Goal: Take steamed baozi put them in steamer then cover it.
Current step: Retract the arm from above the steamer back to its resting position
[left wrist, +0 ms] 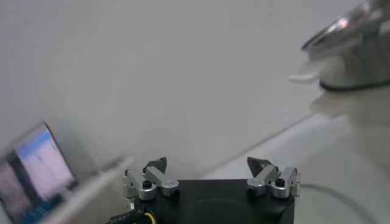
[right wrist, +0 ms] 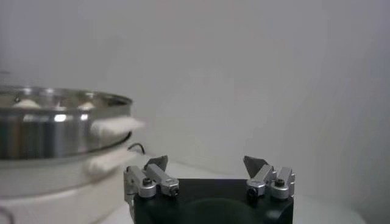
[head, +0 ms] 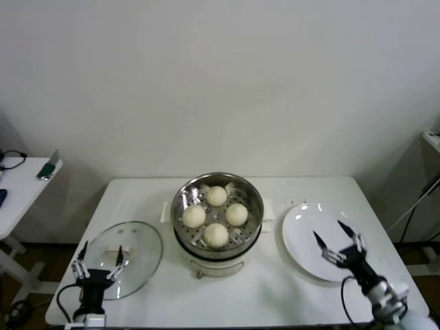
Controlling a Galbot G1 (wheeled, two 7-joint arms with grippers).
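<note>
Several cream-white baozi [head: 216,215] lie on the perforated tray inside the shiny steamer [head: 185,196], which stands mid-table on its cream base. The glass cover [head: 141,240] with its cream handle lies flat on the table to the steamer's left. My left gripper [head: 101,261] is open over the cover's near edge, its jaws wide apart and empty in the left wrist view [left wrist: 207,164]. My right gripper [head: 338,237] is open and empty over the white plate [head: 302,227]; its wrist view [right wrist: 207,163] shows the steamer [right wrist: 55,125] beside it.
A side table [head: 20,185] with a phone-like device [head: 49,167] stands at far left. A cabinet and cables [head: 419,199] are at far right. The white wall is behind the table.
</note>
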